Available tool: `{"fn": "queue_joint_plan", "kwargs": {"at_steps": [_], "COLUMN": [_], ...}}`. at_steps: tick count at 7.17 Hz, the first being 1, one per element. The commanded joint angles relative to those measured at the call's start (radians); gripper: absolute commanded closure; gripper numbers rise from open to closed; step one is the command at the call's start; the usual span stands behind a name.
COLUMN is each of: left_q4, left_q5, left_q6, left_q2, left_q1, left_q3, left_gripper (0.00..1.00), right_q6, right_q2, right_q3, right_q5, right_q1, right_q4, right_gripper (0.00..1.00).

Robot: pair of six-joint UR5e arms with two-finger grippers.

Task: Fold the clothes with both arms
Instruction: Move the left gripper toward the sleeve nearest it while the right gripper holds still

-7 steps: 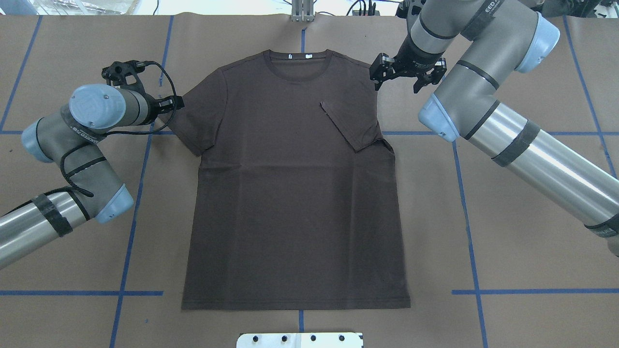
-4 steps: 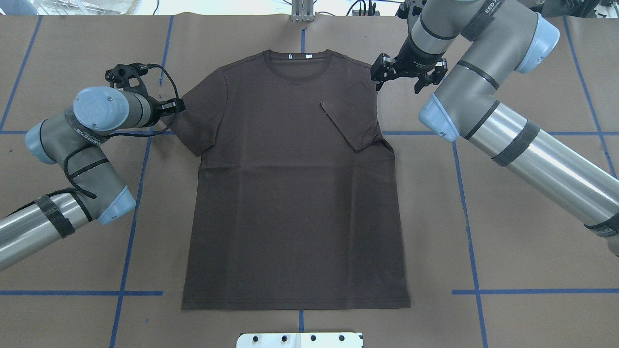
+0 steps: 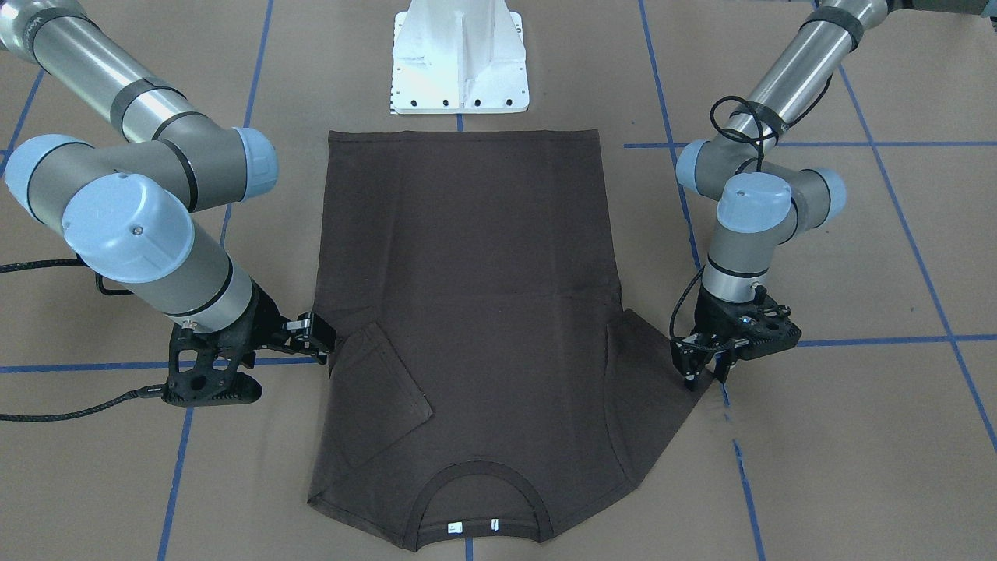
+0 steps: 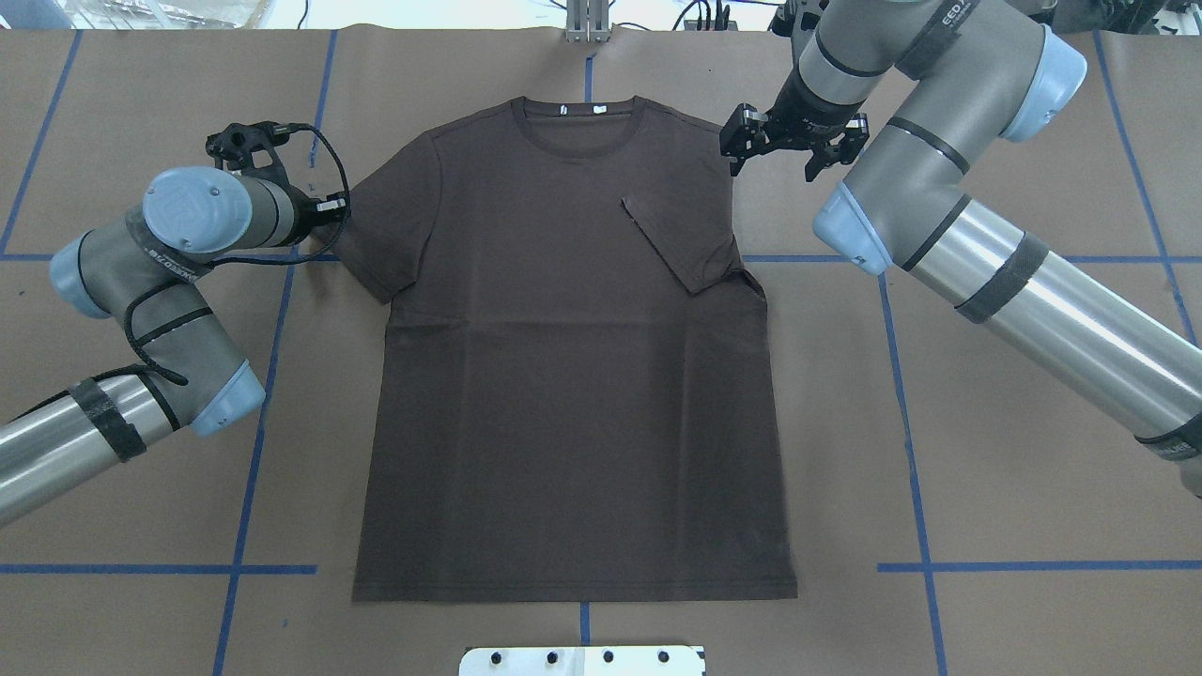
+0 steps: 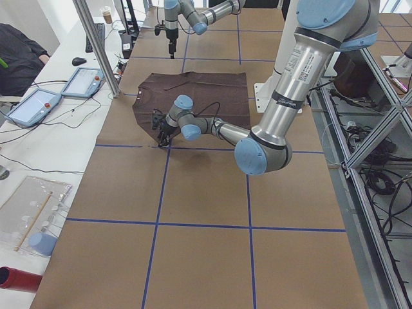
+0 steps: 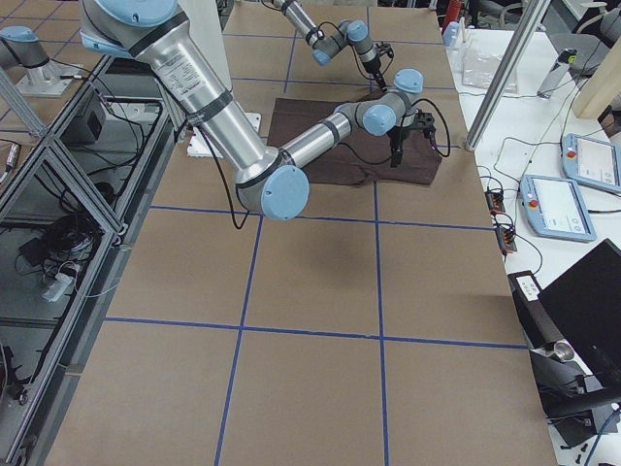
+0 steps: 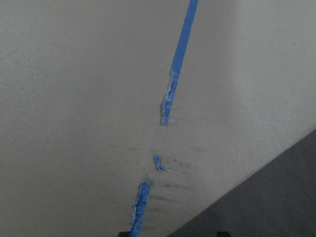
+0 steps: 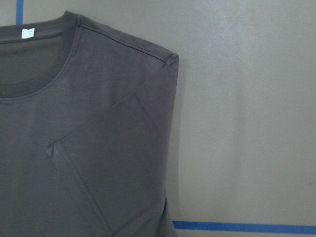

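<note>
Brown T-shirt (image 4: 573, 376), white neck labels (image 4: 601, 109) unreadable

Table (image 5: 206, 257): covered in brown paper, crossed by blue tape lines (image 5: 156, 212).
T-shirt (image 5: 206, 96): dark brown, lying flat on the far part of the table, collar end toward the view's left.
Left arm (image 5: 283, 90): near and large, bent at a blue-capped elbow, forearm reaching along the shirt's near side.
Left gripper (image 5: 161, 136): pointing down by the near sleeve; fingers too small to read.
Right arm (image 5: 212, 9): far, small, beyond the shirt.
Right gripper (image 5: 170, 45): pointing down past the shirt's far edge.
White bench (image 5: 58, 138): two tablets (image 5: 32, 106) lie on it.
</note>
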Motion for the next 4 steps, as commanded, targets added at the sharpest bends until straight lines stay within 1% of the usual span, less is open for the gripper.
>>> {"fn": "queue_joint_plan", "kwargs": {"at_steps": [1,2,3,4], "left_q4": [0.008,0.04,0.121,0.211], "left_q5": [-0.005,-0.005,-0.008,-0.013], "left_q6": [0.001,0.001,0.001,-0.004], "left_q2": [-0.005,-0.005,-0.026,-0.107], "left_q1": [0.0,0.0,0.0,0.001], "left_q3": [-0.016,-0.049,-0.103,-0.105], "left_gripper": [1.0,1.0,1.0,1.0], "right_q6": [0.0,0.0,-0.002,-0.002], "right_q2": [-0.002,-0.003,-0.008,-0.009], "right_q3": [0.0,0.0,0.0,0.002], "right_q5": [0.0,-0.002,0.0,0.0], "right_q1": [0.0,0.0,0.0,0.0], "right_q4": [0.0,0.0,0.002,0.003], "right_gripper": [0.0,0.0,0.0,0.0]}}
